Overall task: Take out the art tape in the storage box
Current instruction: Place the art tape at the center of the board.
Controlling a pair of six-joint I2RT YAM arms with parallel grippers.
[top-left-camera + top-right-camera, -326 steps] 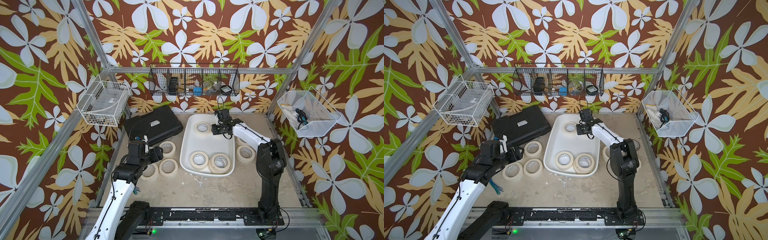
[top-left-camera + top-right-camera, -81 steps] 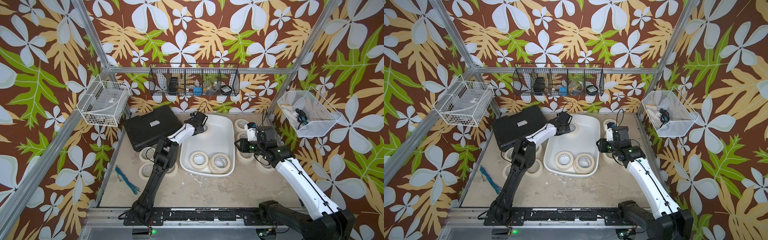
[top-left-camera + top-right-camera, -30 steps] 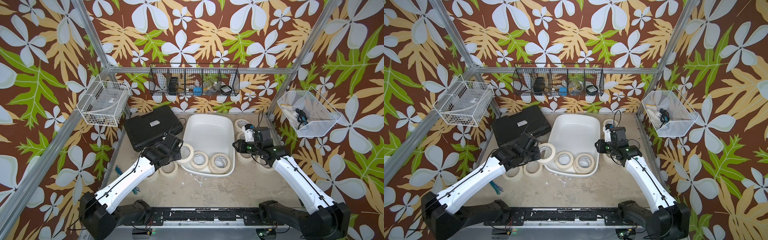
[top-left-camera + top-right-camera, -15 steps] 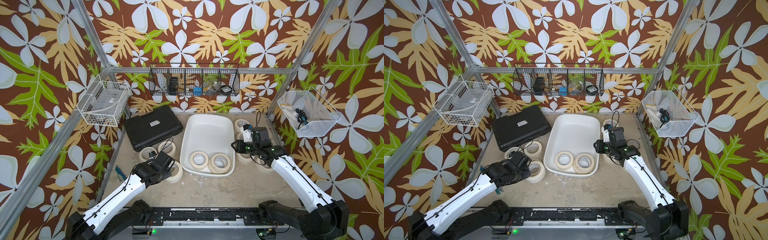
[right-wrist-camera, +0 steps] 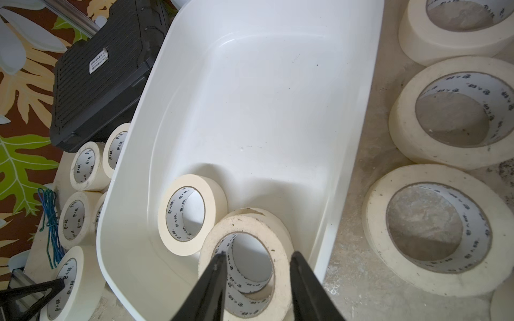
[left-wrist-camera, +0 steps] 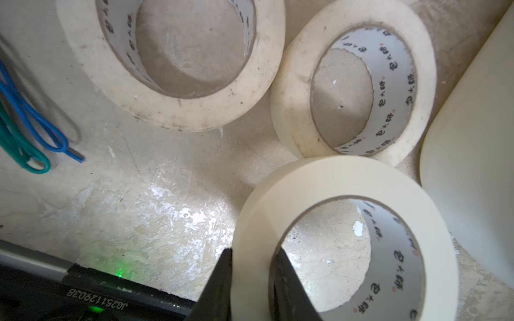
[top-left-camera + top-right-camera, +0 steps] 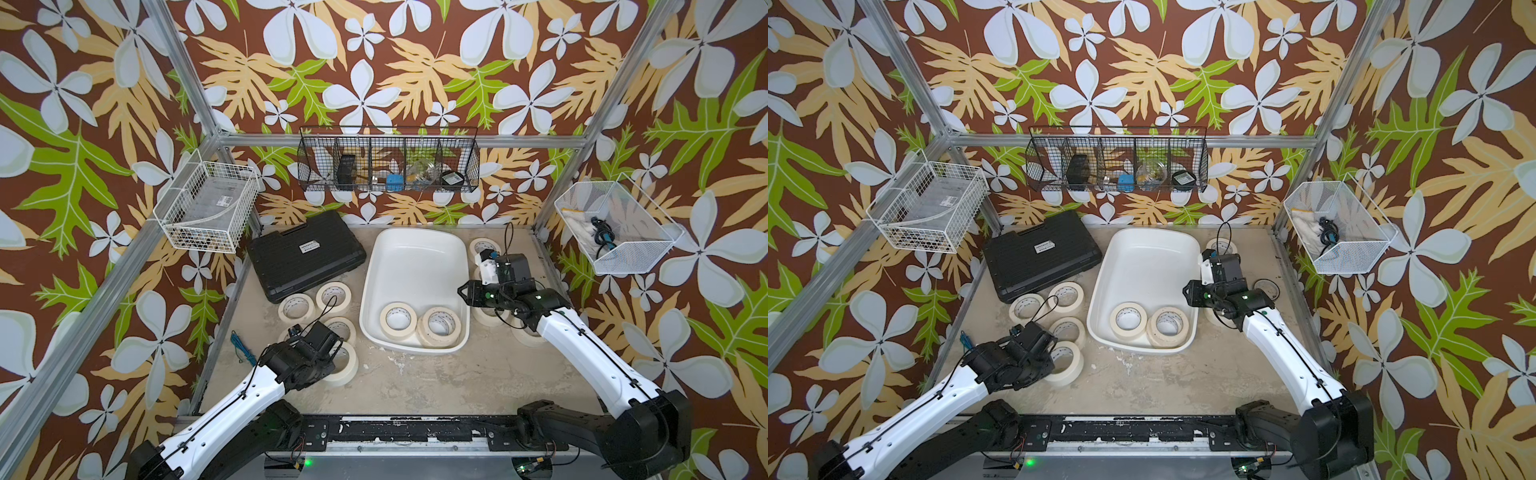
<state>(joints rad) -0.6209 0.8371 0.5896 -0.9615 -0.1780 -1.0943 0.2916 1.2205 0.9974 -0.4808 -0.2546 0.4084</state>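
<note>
Far left, on the wall: the white wire basket (image 7: 183,226) held a flat clear pack with a small label (image 7: 224,200). Down on the tabletop (image 7: 415,386) a blue-and-green cord (image 7: 240,347) lay by the left edge.

The left gripper (image 6: 251,255) was clamped tight on a held tape roll (image 7: 347,365), one finger inside the core and one outside. That roll was out of the storage box, near its front left corner; whether it touched the table, I couldn't tell. Four loose rolls (image 7: 333,296) lay between it and the black ribbed hard case (image 7: 305,253).

On the back wall, the black wire basket (image 7: 316,174) showed a black block (image 7: 346,168), a small blue box (image 7: 394,182) and a round black tin (image 7: 452,178) in separate compartments.

Centre stage was the white storage box (image 7: 415,257). Three tape rolls lay flat and touching at its near end, a left roll (image 7: 398,319) and a right roll (image 7: 439,326) stacked on another. The right gripper (image 5: 257,257) hung over the right roll, jaws a modest way apart and gripping nothing.

Beside the box's right wall, three more rolls (image 5: 436,236) lay in a line on the table.

Far right, the white mesh basket (image 7: 648,266) held a white cloth (image 7: 579,218) and a dark coiled cable (image 7: 600,230).
</note>
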